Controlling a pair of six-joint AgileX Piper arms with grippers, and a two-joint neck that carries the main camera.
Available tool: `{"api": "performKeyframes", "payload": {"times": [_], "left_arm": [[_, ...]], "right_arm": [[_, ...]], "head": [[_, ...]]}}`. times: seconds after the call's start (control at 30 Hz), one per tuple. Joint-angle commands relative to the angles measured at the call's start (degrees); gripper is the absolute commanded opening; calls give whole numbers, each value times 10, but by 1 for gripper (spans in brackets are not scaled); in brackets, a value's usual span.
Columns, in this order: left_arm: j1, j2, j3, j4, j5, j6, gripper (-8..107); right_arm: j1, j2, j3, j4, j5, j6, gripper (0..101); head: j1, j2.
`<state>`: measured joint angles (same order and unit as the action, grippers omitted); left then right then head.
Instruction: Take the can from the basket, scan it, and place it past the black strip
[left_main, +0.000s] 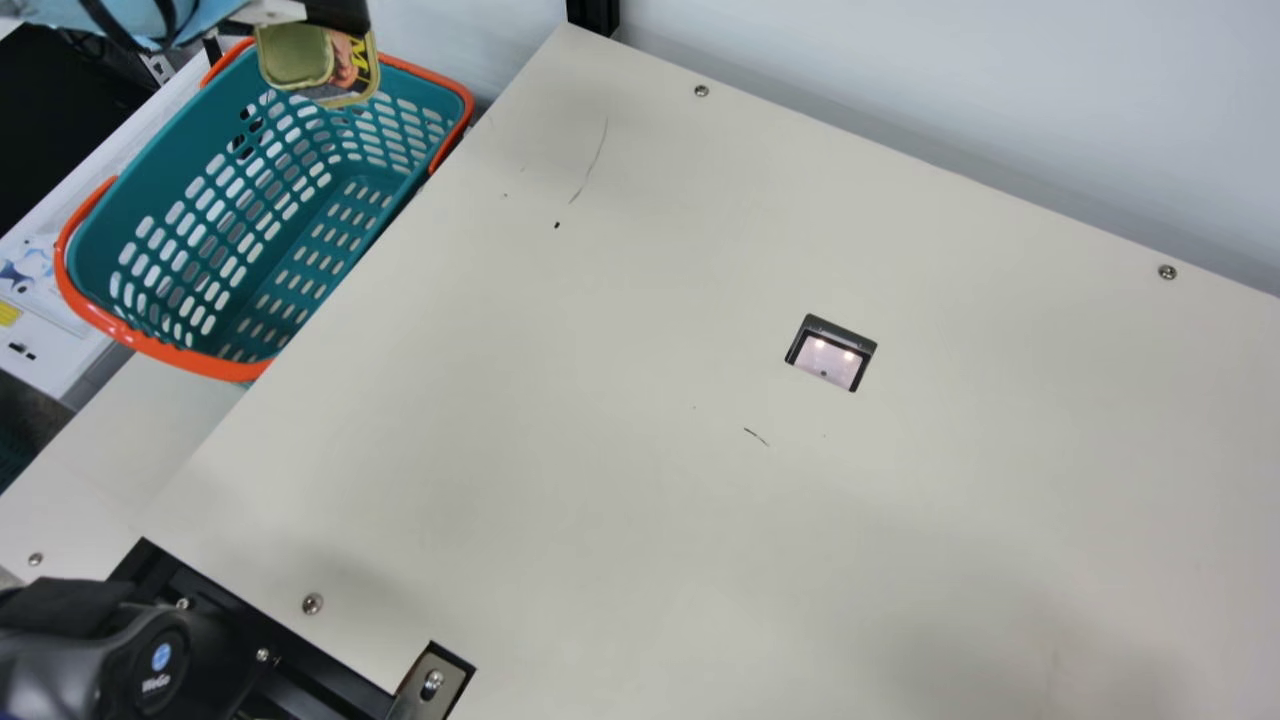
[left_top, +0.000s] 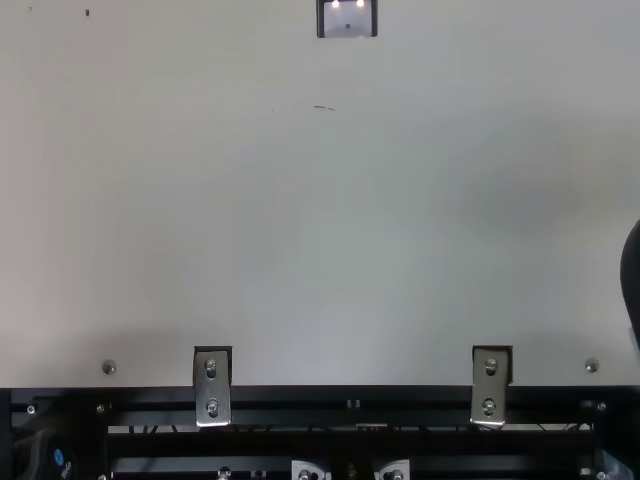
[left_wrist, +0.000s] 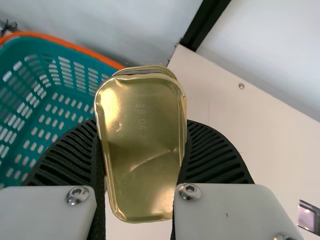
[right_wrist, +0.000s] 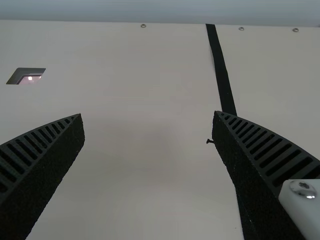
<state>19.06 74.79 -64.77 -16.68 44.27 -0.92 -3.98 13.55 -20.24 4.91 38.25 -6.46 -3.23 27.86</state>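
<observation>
1. Left tool (left_main: 336, 14) is closed firmly around the can, pressing it between two black ribbed fingers (left_wrist: 212, 155). Right tool (right_wrist: 148, 116) stands wide open above the worktop, with nothing between its fingers.
2. Worktop (left_main: 620, 480): flat and cream, with a few thin dark marks.
3. Basket (left_main: 262, 373): teal with slotted sides and an orange rim, just beside one edge of the worktop.
4. Black strip (right_wrist: 222, 70): a long band along the worktop, well apart from the scanner.
5. Can (left_main: 300, 58): gold and rounded at the corners, held off the worktop; the main view shows it overlapping the basket's far end.
6. Scanner (left_main: 828, 358): a little window set into the worktop, lights glowing.
7. Screws (left_main: 701, 91): small, silver, near the worktop's edges.
</observation>
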Motion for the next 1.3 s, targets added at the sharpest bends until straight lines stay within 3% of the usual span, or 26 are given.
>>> {"api": "performKeyframes", "payload": {"times": [0.0,0.37,0.77,1.27], "left_arm": [[6,5,-14,-11,44,-16,10],[67,40,-97,-81,254,-88,10],[41,58,2,-176,256,-129,10],[8,74,76,-301,256,-145,10]], "right_arm": [[0,0,0,0,0,0,101],[0,0,0,0,0,0,101],[0,0,0,0,0,0,101],[0,0,0,0,0,0,101]], "head": [[-26,8],[-26,8],[-26,8],[-26,8]]}}
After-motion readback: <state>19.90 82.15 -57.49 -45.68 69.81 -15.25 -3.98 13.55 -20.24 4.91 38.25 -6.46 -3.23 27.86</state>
